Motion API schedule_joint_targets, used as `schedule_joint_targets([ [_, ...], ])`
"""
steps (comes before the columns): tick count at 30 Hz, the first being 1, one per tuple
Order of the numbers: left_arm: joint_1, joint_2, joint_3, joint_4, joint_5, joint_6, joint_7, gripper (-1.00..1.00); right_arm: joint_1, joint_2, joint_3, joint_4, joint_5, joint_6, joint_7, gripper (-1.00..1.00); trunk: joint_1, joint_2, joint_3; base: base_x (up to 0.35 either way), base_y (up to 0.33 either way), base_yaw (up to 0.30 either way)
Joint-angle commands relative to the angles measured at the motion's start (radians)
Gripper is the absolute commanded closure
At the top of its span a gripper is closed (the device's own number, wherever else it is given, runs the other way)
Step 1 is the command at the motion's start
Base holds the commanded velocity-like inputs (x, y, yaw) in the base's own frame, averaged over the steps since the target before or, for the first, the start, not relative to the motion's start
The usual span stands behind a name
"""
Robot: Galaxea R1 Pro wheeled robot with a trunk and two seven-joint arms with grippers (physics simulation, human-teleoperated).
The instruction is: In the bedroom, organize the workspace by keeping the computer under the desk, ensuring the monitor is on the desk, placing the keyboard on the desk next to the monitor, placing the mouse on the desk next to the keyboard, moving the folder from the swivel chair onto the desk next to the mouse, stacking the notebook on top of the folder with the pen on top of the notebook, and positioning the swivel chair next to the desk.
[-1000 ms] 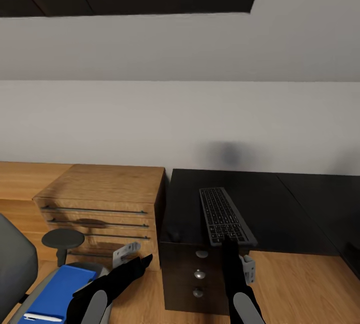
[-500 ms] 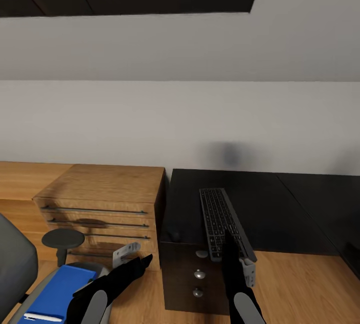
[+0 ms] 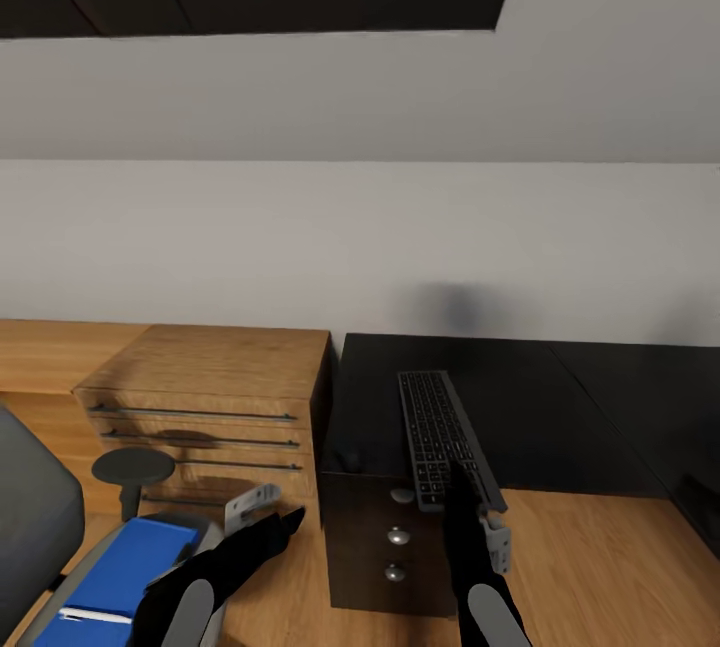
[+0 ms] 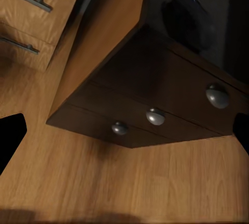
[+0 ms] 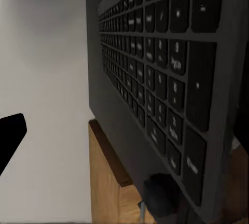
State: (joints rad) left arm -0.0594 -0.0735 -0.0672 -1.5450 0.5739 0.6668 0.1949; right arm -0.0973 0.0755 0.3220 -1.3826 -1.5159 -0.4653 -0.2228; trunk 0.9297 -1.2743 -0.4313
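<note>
Head view: keyboard [image 3: 441, 438] near end clamped in right gripper [image 3: 468, 495], over desk [image 3: 560, 407] edge

You face a plain white wall [image 3: 360, 227]; below it, an oak drawer unit [image 3: 210, 407] stands on the wood floor [image 3: 600, 567].

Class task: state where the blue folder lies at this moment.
In the head view, the folder lies at the lower left on the swivel chair seat, beside the left gripper and below the wooden drawer unit.
</note>
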Motion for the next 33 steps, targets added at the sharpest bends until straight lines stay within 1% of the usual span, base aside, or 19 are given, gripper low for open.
schedule_joint_targets([
  [1,-0.001,0.000,0.000,-0.001,0.011,0.003,0.009,-1.00,-0.001,0.000,0.002,-0.001,-0.005,-0.006,-0.002,-1.00,0.000,-0.001,-0.001,-0.260,0.000,0.000],
  [9,-0.001,0.000,0.002,0.001,0.009,0.002,0.012,-1.00,-0.001,0.000,0.002,0.001,-0.006,-0.007,-0.003,-1.00,0.000,-0.001,-0.001,-0.077,0.000,0.000],
  [10,-0.001,0.001,0.008,0.002,0.009,0.002,0.012,-1.00,-0.001,0.001,0.002,0.017,-0.007,-0.008,-0.004,-1.00,0.000,-0.001,-0.001,-0.004,0.000,0.000],
  [12,-0.001,0.000,0.037,0.002,0.008,0.002,0.013,-1.00,-0.001,0.001,0.000,0.044,-0.007,-0.009,-0.004,-1.00,0.000,-0.001,-0.001,-0.002,0.000,0.000],
  [15,-0.001,0.001,0.070,0.003,0.007,0.001,0.013,-1.00,-0.001,0.001,-0.003,0.058,-0.007,-0.009,-0.003,-1.00,0.000,-0.001,-0.001,0.000,0.000,0.000],
  [17,-0.001,0.001,0.079,0.002,0.006,0.001,0.013,-1.00,-0.001,0.001,-0.003,0.067,-0.006,-0.010,-0.002,-1.00,0.000,-0.001,-0.001,0.000,0.000,0.000],
  [19,-0.001,0.001,0.087,0.002,0.004,0.001,0.011,-1.00,-0.001,0.001,-0.004,0.103,-0.005,-0.010,0.000,-1.00,0.000,-0.001,-0.001,0.000,0.000,0.000],
  [24,-0.001,0.001,0.091,0.002,0.003,0.000,0.010,-1.00,-0.001,-0.002,0.001,0.131,-0.003,-0.011,0.002,-1.00,0.000,-0.001,-0.001,0.000,0.000,0.000],
  [26,0.000,0.002,0.094,0.002,0.003,0.001,0.009,-1.00,0.001,-0.004,0.003,0.167,0.038,-0.013,0.003,-1.00,0.000,-0.001,-0.001,0.000,0.000,0.000],
  [27,0.000,0.002,0.095,0.002,0.003,0.001,0.009,-1.00,0.003,-0.004,0.003,0.190,0.089,-0.019,0.003,-1.00,0.000,-0.001,-0.001,0.000,0.000,0.000],
  [28,0.000,0.002,0.096,0.002,0.003,0.001,0.009,-1.00,0.003,-0.004,0.004,0.197,0.109,-0.023,0.003,-1.00,0.000,-0.001,-0.001,0.000,0.000,0.000],
  [29,0.000,0.002,0.095,0.003,0.004,0.001,0.010,-1.00,0.008,-0.002,0.006,0.228,0.240,-0.093,0.003,-1.00,0.000,-0.001,-0.001,0.000,0.000,0.000],
  [31,-0.001,0.001,0.094,0.003,0.003,0.001,0.009,-1.00,0.013,-0.001,0.014,0.233,0.284,-0.154,0.007,-1.00,0.000,-0.001,-0.001,0.000,0.000,0.000],
  [32,-0.001,0.001,0.094,0.003,0.003,0.001,0.009,-1.00,0.014,-0.001,0.017,0.234,0.291,-0.167,0.009,-1.00,0.000,-0.001,-0.001,0.000,0.000,0.000],
  [33,0.000,0.001,0.094,0.003,0.003,0.001,0.009,-1.00,0.020,-0.002,0.029,0.235,0.305,-0.197,0.020,-1.00,0.000,-0.001,-0.001,0.000,0.000,0.000],
])
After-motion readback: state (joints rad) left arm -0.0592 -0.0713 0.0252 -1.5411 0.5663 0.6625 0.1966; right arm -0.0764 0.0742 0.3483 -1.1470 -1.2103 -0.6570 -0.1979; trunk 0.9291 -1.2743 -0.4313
